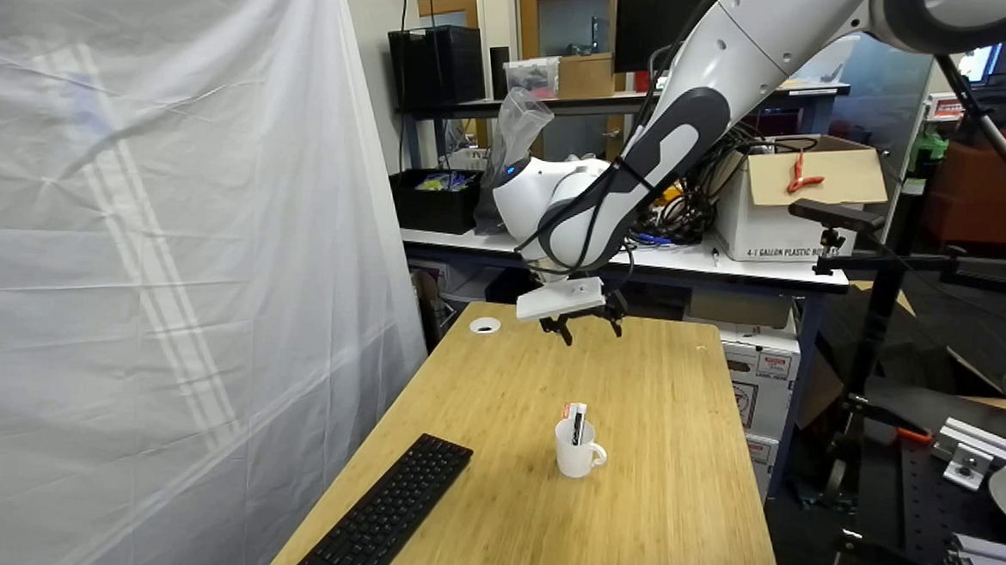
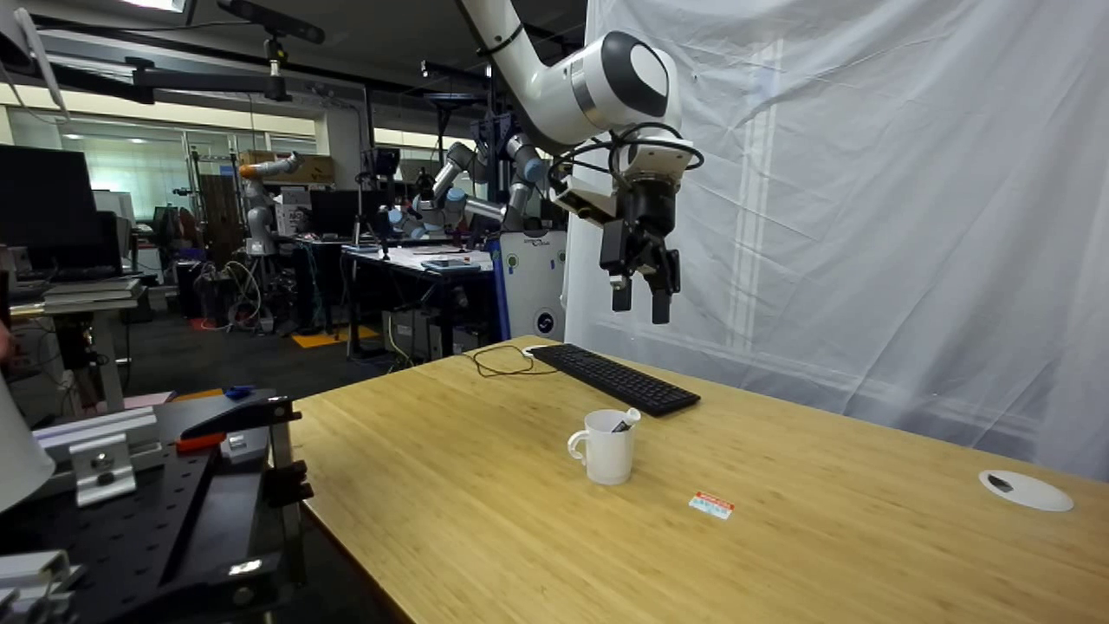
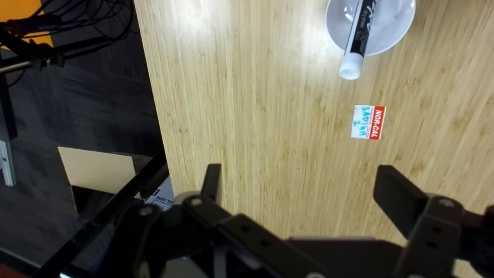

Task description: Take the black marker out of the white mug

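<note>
My gripper (image 2: pixel 641 303) hangs spread, empty. Marker (image 3: pixel 359 36) stands tilted in mug (image 2: pixel 608 455); descending off its slant, I could topple both.

white mug (image 2: pixel 609 458): plain, glossy, side handle; upright on wooden table (image 2: pixel 485 520)
black marker (image 3: pixel 360 38): black label, white lettering; tilted inside white mug, white end sticking out past rim

Robotics lab; bkgd w/ robot arms (image 2: pixel 258 211), monitors (image 2: pixel 43 208).
</note>
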Robot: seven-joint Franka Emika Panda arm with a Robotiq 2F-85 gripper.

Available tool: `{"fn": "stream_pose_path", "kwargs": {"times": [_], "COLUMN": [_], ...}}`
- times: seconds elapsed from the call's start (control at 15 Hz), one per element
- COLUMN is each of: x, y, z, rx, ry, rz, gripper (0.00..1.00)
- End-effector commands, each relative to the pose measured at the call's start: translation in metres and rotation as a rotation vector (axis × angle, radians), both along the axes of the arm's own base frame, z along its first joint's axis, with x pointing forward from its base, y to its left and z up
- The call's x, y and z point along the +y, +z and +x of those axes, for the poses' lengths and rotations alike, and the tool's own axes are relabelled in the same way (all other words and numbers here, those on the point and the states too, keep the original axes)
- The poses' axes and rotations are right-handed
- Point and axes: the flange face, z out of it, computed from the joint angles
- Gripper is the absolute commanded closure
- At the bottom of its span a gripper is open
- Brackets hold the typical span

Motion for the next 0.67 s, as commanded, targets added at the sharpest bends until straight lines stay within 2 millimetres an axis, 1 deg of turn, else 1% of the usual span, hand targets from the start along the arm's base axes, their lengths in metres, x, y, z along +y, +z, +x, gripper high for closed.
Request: {"fn": "stream_pose_path", "kwargs": {"times": [0.0,0.4,0.6], "x": [0.0001,0.0001,0.0023], "y": [0.0003,0.0003,-0.0074], "z": [0.0004,0.0004,0.0025], "rx": [0.001,0.001,0.005], "ry": [0.000,0.000,0.002], "rz": [0.000,0.000,-0.001], "gripper": [0.00,0.00,0.00]}}
